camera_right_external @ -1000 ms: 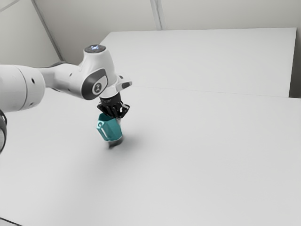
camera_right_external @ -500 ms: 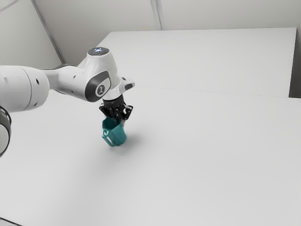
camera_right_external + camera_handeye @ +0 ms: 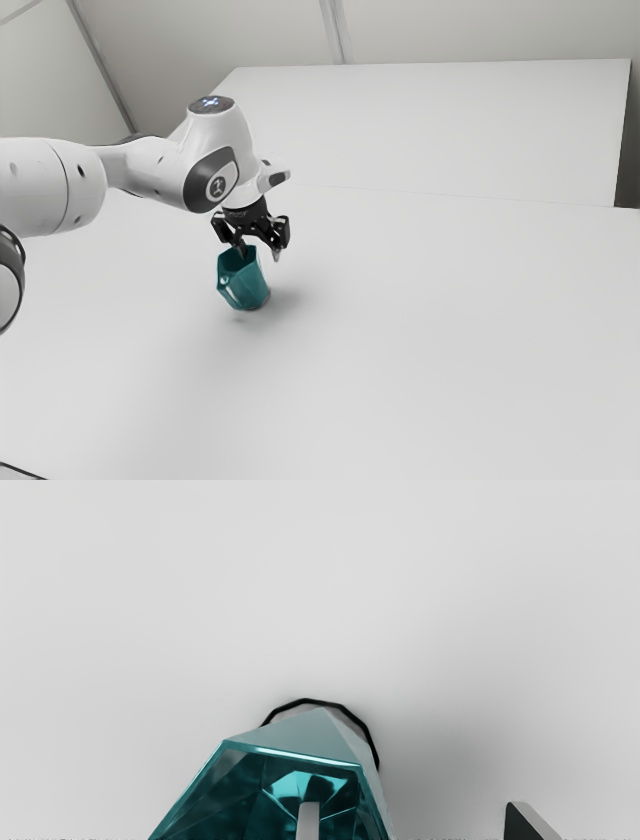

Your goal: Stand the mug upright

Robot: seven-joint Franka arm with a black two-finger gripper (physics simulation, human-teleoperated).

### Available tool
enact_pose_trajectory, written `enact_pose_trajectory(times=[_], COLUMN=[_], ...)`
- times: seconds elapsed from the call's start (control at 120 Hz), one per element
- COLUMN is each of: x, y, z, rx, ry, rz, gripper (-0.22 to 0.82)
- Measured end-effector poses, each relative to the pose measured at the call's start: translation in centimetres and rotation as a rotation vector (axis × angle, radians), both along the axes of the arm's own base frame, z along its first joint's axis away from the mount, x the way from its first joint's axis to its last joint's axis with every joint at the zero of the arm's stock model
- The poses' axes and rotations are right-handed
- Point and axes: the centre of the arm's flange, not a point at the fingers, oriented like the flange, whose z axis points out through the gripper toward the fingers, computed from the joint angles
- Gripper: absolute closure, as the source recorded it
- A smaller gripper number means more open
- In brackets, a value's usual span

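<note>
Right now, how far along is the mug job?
Looks done: the mug is mouth up, or close to it; I can't confirm its base is flat. In hand: nothing gripped; the fingers are open, one inside the mug, the other outside, clear of it. Left, I'd judge: check it's level, lift that finger out, back off.

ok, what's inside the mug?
One finger of the open gripper reaches into the mug; the other stands outside. Shiny teal inner walls show around it. Whatever that finger covers can't be seen.
</note>
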Motion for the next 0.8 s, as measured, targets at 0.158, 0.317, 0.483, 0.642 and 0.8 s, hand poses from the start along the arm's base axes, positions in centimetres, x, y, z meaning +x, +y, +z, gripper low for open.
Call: enact_pose_trajectory(times=[0.158,0.317,0.483,0.642,0.8], x=[-0.3,-1.5,-1.4,-1.7,-2.5], y=[-0.7,-0.5,0.9,3.3,5.6], z=[2.4,7.9,15.5,20.6,22.7], rx=[-0.006,-0.028,-0.051,-0.047,-0.038], ry=[-0.002,-0.042,-0.094,-0.121,-0.103], rz=[-0.002,0.000,-0.029,-0.073,-0.118], gripper=[0.23,0.16,0.07,0.03,0.02])
